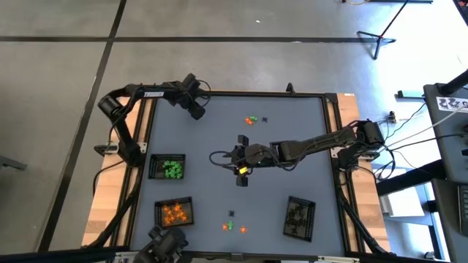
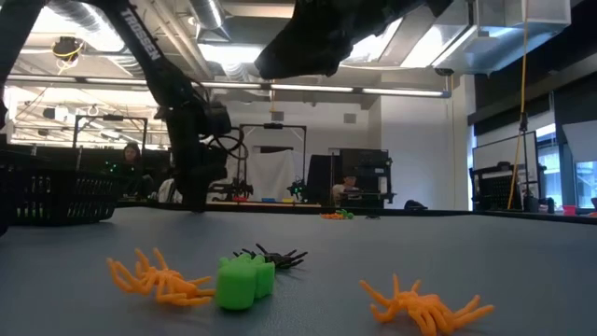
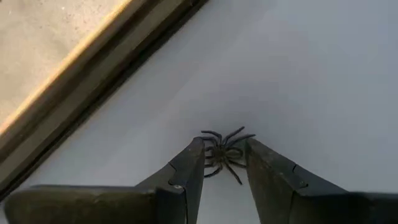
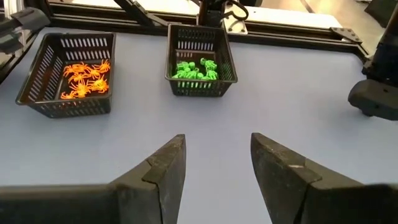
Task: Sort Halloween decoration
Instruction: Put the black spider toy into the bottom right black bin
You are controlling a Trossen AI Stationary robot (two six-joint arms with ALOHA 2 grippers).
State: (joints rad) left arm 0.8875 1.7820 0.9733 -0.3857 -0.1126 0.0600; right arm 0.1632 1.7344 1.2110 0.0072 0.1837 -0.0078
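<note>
Halloween decoration (image 1: 251, 119) lies partly sorted, seen from above: green tray (image 1: 167, 167), orange tray (image 1: 174, 212) and black tray (image 1: 299, 217) each hold trinkets, with two loose clusters beyond them. The left gripper (image 3: 225, 163) straddles a black spider (image 3: 225, 151), fingers touching it, near the table edge (image 3: 93, 81). The right gripper (image 4: 217, 165), spread and empty, faces both near trays; much remains.

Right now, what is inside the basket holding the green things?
The middle basket holds a heap of small green trinkets. Its near mesh wall hides the floor's front edge, so anything lying there cannot be seen. The right gripper hangs open before it.
</note>
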